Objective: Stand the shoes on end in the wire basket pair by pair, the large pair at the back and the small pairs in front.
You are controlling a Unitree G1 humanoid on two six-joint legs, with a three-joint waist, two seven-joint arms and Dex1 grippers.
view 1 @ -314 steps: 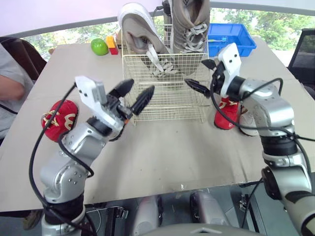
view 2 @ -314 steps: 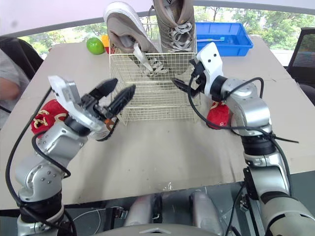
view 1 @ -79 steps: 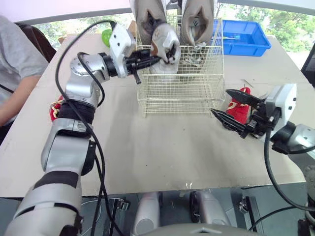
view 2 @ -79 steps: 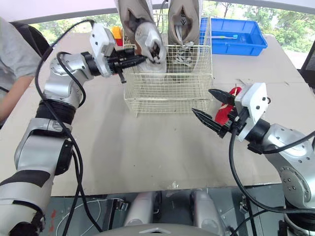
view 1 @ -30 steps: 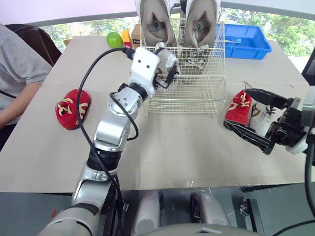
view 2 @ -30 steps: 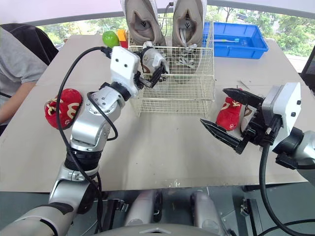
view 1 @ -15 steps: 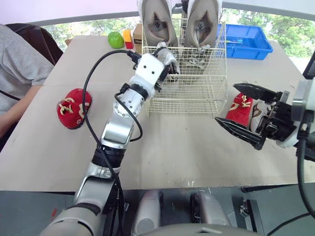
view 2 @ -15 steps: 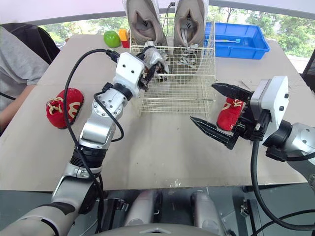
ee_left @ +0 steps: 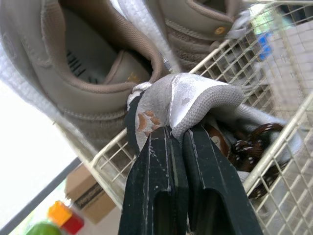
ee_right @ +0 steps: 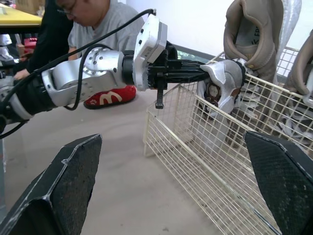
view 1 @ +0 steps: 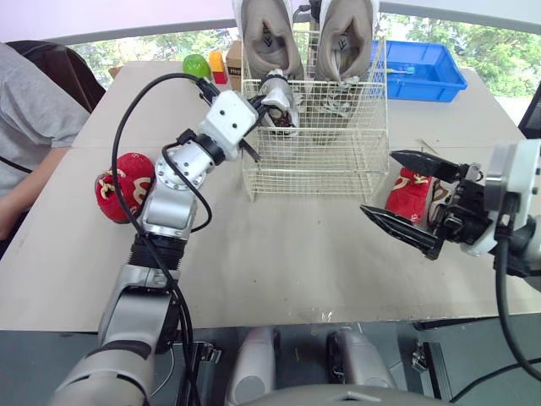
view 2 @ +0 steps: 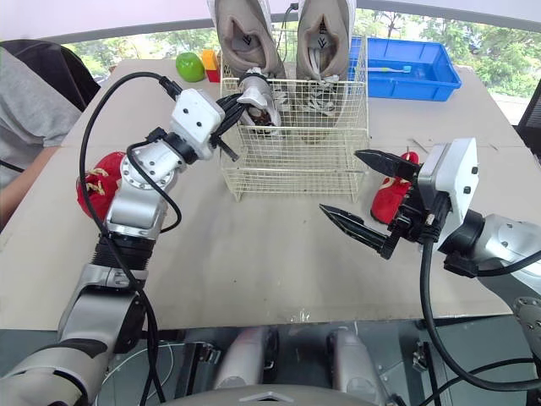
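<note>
Left hand [ee_left: 176, 134] pinching heel of small grey shoe [ee_left: 195, 98]; lower it upright into wire basket [view 1: 317, 161] below fingertips, short of large pair [view 1: 269, 38] beyond. Right hand [view 1: 377, 182] spread wide, empty.

Lab or office: worktable [view 1: 296, 254], blue bin [view 1: 427, 91], office chair [view 1: 63, 68].

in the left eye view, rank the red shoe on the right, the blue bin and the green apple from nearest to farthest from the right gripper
1. red shoe: on the table's right side, just behind the open right gripper.
2. blue bin: back right, beside the wire basket.
3. green apple: back left, on the far side of the basket.
</note>
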